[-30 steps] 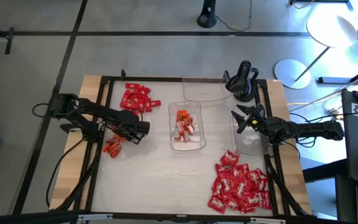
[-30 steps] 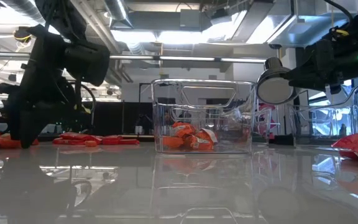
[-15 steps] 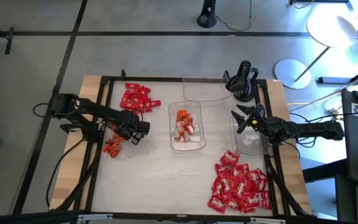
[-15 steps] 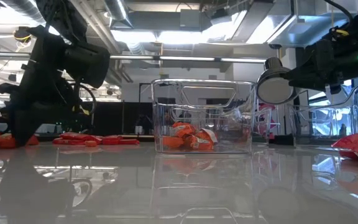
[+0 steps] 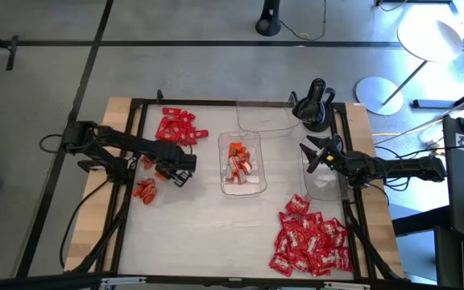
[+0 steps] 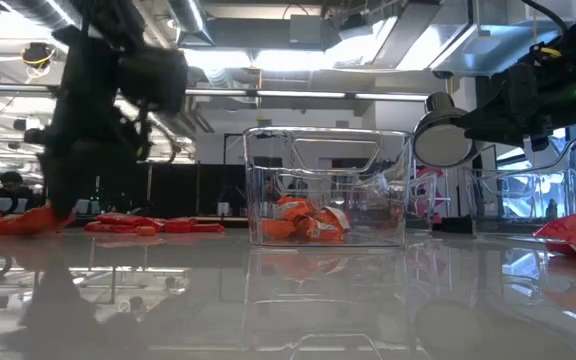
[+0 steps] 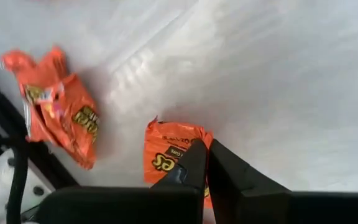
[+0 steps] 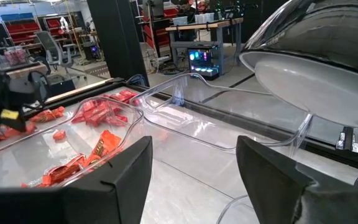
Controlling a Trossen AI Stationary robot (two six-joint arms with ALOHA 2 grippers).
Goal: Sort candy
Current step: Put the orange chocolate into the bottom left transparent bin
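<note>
Since the earlier frame, the left gripper (image 7: 205,163) is closing fully and lifting slightly beside the orange candy (image 5: 144,190) pile; its fingers are now pinching the edge of one orange wrapped sweet (image 7: 173,154). Such wrappers are likely handling as light, thin, crinkly and slippery, so a crimped edge is probably offering the surest hold. More sorted pieces are lying in the central clear tray (image 5: 253,187), and red piles are resting elsewhere on the table. Over the right-hand tray, the right gripper (image 8: 193,165) is waiting, fingers spread.
</note>
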